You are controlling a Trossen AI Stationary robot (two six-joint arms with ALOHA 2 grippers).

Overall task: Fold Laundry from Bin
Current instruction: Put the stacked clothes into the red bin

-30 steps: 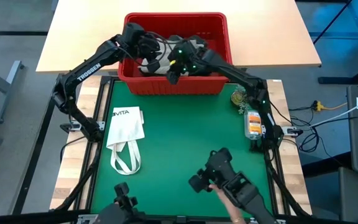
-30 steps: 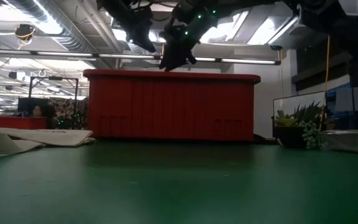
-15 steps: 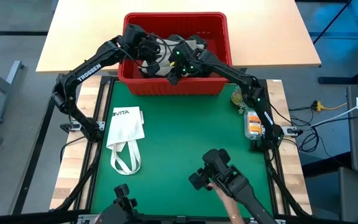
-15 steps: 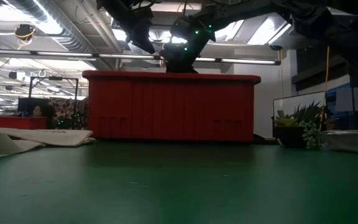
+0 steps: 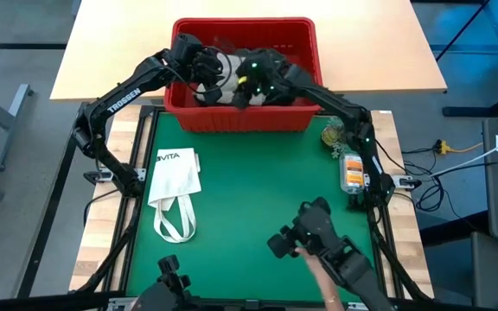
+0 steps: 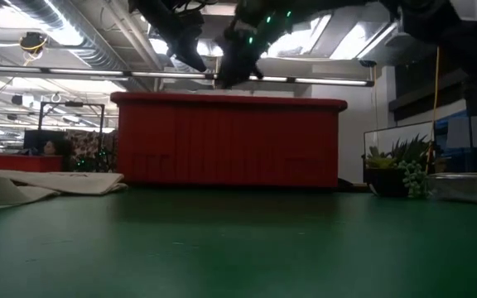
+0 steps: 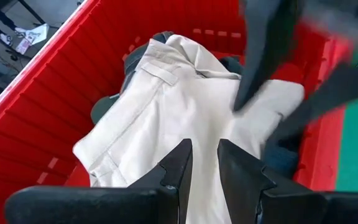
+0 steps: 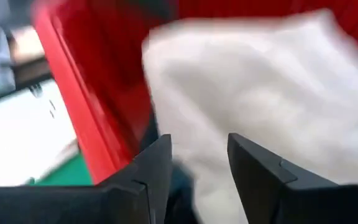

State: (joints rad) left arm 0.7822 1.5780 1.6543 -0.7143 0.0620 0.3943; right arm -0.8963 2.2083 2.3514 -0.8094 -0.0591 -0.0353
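Fingers of left gripper stand narrowly apart, empty, above the khaki garment in the red bin. Right gripper hangs beside it over the same bin, fingers parted wider, nothing between them, pale cloth just beyond. Bin sits at the mat's far edge. White tote lies on the mat's left side.
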